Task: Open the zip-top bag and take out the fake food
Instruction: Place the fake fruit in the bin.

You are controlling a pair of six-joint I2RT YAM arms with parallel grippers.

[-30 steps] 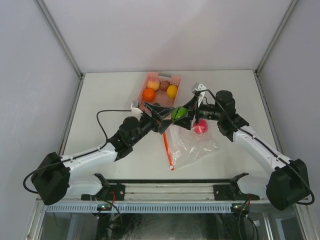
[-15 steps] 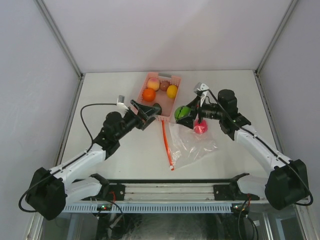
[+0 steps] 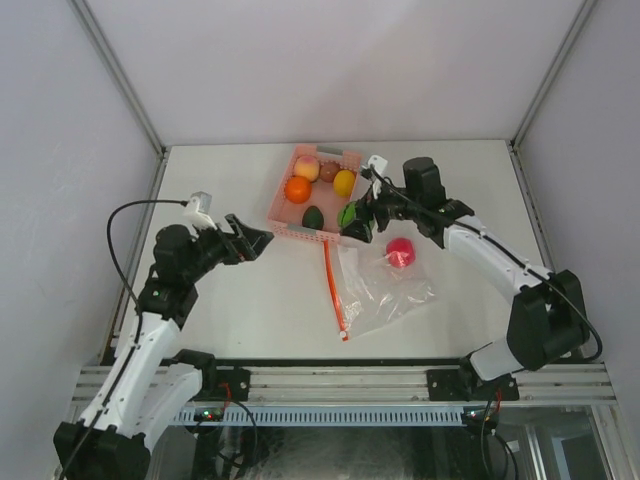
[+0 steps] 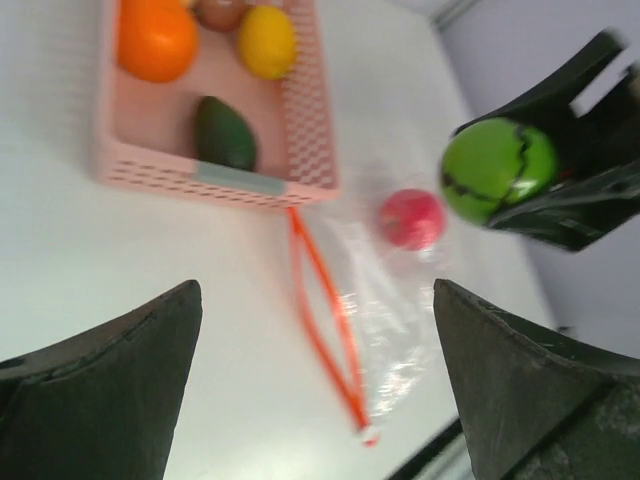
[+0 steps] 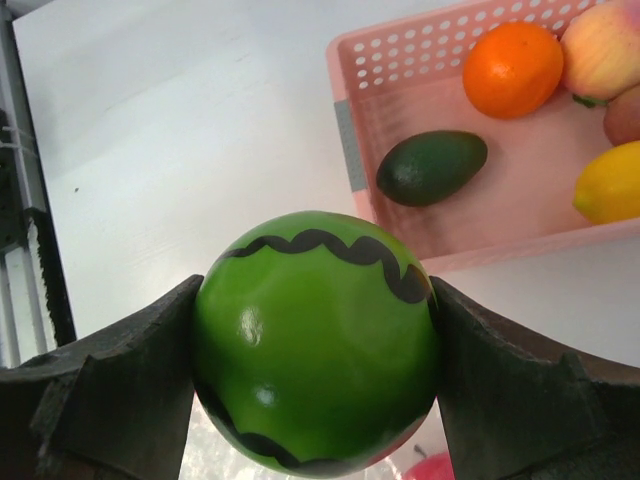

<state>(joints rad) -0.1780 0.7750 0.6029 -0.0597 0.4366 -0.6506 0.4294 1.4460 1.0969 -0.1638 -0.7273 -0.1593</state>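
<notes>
A green striped ball (image 5: 315, 390) was clamped in the right gripper (image 3: 357, 222), just beside the pink basket (image 4: 150, 165); the left gripper (image 3: 250, 241) was spread wide, nothing held. The zip-top bag (image 3: 385, 292) was laid flat on the table (image 3: 220, 180), a red-pink fruit (image 3: 400, 253) seemingly left inside. A carry over the basket and a release were judged due next
</notes>
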